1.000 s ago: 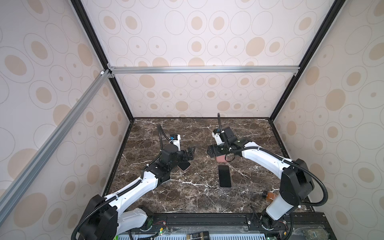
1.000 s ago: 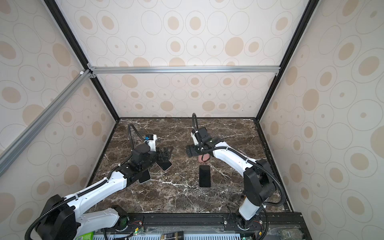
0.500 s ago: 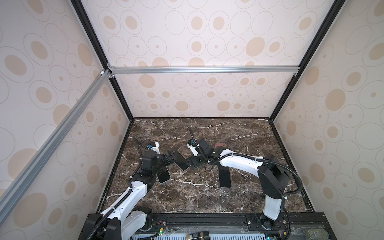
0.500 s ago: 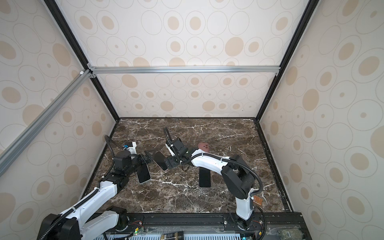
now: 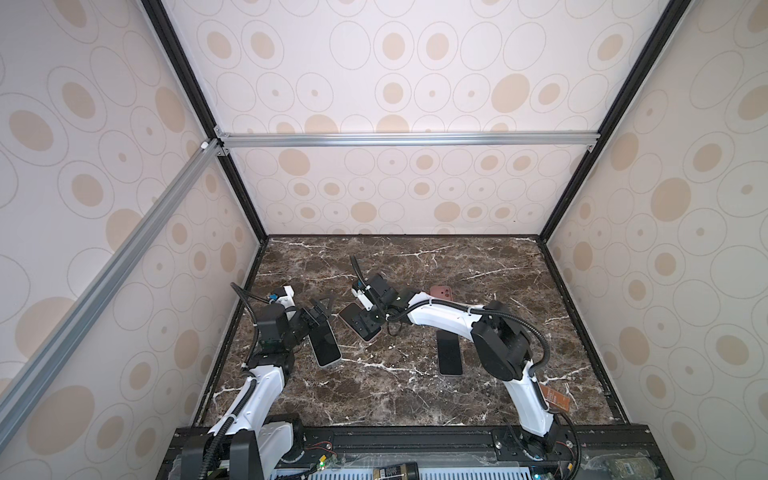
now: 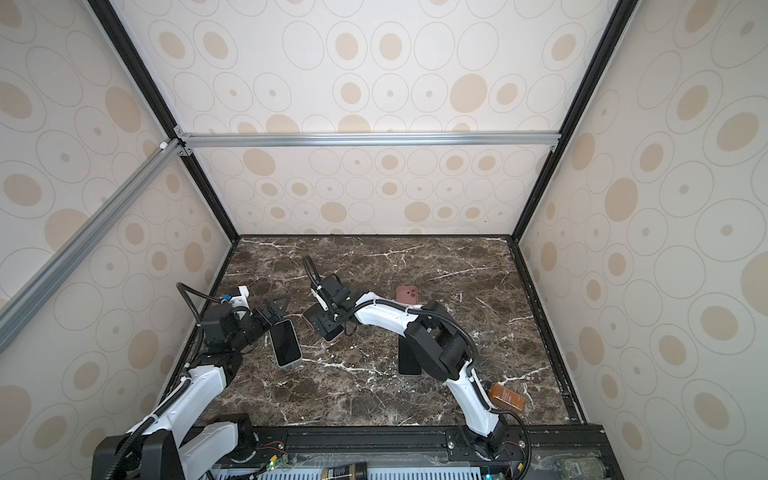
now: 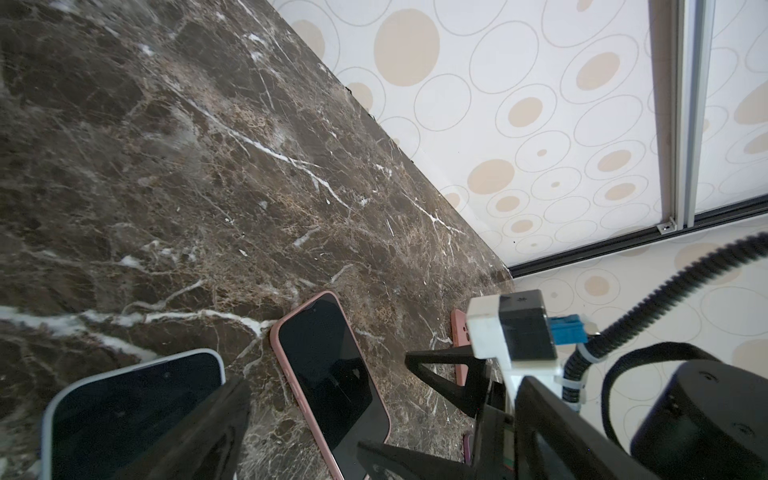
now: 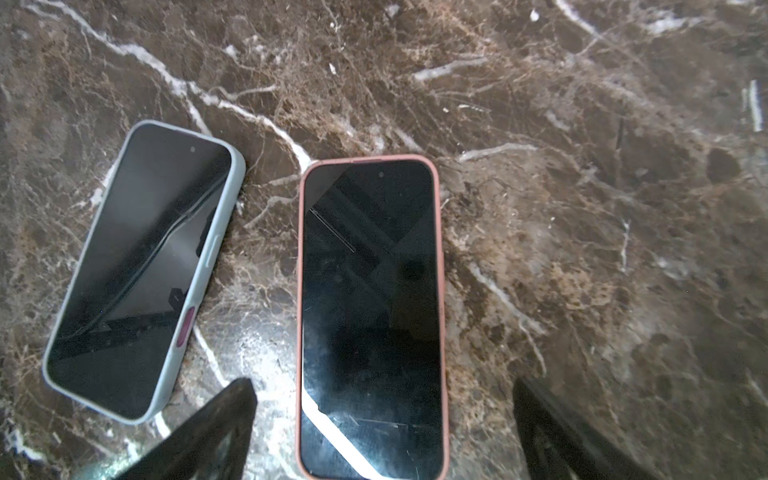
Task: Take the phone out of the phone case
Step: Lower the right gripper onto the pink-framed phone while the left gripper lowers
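Observation:
A phone in a pink case (image 8: 370, 311) lies screen up on the marble table (image 5: 395, 399); in both top views it sits left of centre (image 5: 358, 322) (image 6: 322, 326). My right gripper (image 8: 378, 436) (image 5: 368, 320) hovers open over one end of it, a finger on each side, not touching. A second phone in a pale blue case (image 8: 141, 266) (image 5: 325, 348) lies beside it. My left gripper (image 5: 323, 309) (image 7: 382, 449) stands open at that phone's far end, holding nothing. An empty pink case (image 5: 441, 293) lies further back.
A bare black phone (image 5: 449, 354) lies right of centre, by the right arm's elbow. A brown flat object (image 6: 507, 397) sits near the right arm's base. The left wall (image 5: 232, 332) is close to the left arm.
My right gripper swung left from the empty pink case to above the pink-cased phone and opened a little wider. The left arm drew back toward the left wall.

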You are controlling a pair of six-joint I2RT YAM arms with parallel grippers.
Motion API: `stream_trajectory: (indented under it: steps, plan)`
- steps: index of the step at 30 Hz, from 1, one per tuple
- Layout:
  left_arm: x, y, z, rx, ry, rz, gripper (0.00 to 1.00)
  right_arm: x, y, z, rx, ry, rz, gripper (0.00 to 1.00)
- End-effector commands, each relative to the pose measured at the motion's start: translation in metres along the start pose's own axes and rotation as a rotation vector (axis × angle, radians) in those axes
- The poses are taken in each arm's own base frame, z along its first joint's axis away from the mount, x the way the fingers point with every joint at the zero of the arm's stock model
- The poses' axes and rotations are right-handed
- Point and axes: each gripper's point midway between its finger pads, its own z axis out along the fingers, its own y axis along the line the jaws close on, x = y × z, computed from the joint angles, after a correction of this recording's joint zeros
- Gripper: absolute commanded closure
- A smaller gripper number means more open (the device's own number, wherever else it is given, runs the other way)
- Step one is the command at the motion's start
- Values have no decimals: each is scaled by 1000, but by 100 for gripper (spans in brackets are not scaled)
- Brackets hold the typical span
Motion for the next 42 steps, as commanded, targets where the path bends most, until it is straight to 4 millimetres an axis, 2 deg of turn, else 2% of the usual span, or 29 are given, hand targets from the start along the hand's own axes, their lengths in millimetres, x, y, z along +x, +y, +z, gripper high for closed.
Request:
stream_trajectory:
  steps: [1, 11, 16, 22, 36, 42]
  plan:
    - [1, -4, 0, 52, 17, -21, 1, 8, 7, 5, -5, 55, -38, 1]
    - [8, 4, 2, 59, 39, -58, 1, 25, 10, 27, 15, 144, -91, 1]
    - [7, -1, 2, 82, 43, -50, 1, 30, 10, 33, 25, 168, -96, 1]
    - [8, 4, 1, 48, 47, -29, 1, 42, 8, 38, 47, 204, -100, 1]
    - [7, 10, 3, -9, 45, 2, 2, 73, -5, 38, 112, 268, -76, 18]
    - [20, 6, 10, -20, 78, 11, 8, 84, -9, 27, 129, 270, -32, 24]
